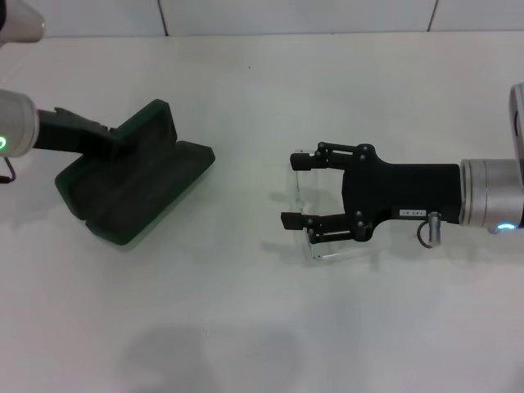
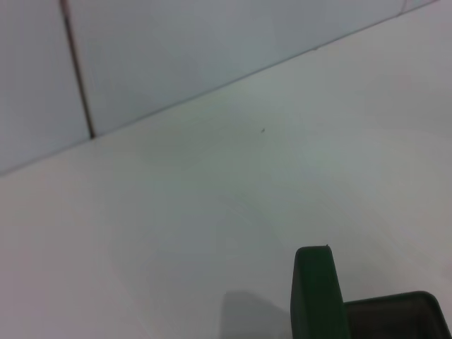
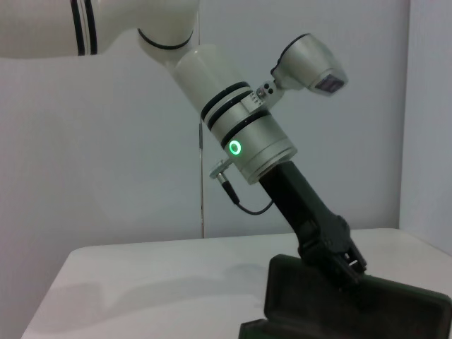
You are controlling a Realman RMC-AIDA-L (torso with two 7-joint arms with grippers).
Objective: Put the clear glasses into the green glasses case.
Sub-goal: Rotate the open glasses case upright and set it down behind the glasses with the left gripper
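The green glasses case [image 1: 135, 196] lies open on the left of the white table, its lid raised toward the back. My left gripper [image 1: 113, 143] reaches in from the left and is shut on the lid's edge; the right wrist view shows the same grip [image 3: 337, 256] on the case [image 3: 353, 304]. A corner of the lid [image 2: 318, 296] shows in the left wrist view. The clear glasses [image 1: 318, 252] rest on the table at centre right, faint against the white. My right gripper [image 1: 295, 190] is low over them and open, both fingers above the frame.
The white table [image 1: 246, 327] runs back to a light tiled wall [image 1: 295, 16]. The left arm's silver wrist [image 3: 247, 141] slants down over the case. About a hand's width of bare table separates the case from the glasses.
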